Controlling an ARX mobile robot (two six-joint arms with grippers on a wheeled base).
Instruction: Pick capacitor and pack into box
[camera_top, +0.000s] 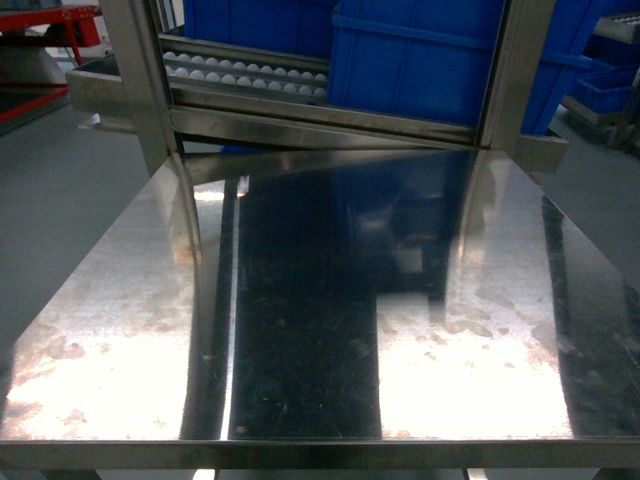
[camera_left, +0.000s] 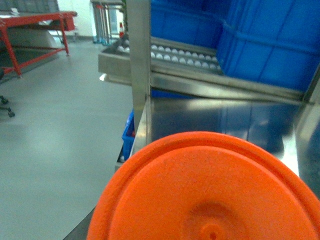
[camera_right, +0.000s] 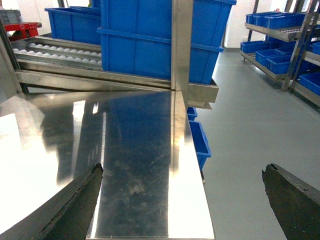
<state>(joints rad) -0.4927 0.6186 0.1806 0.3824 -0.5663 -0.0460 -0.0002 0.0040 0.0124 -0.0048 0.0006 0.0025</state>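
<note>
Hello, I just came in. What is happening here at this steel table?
The left gripper is holding an orange round object. The steel table carries no box or capacitor that these views show. Behind it, blue bins sit on a roller rack. The right gripper hangs open above the table's right edge, holding nothing. The left wrist view is partly blocked by an orange round object, so the left gripper can barely be seen.

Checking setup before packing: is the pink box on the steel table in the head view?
No, the steel table shows only reflections; no box is visible.
</note>
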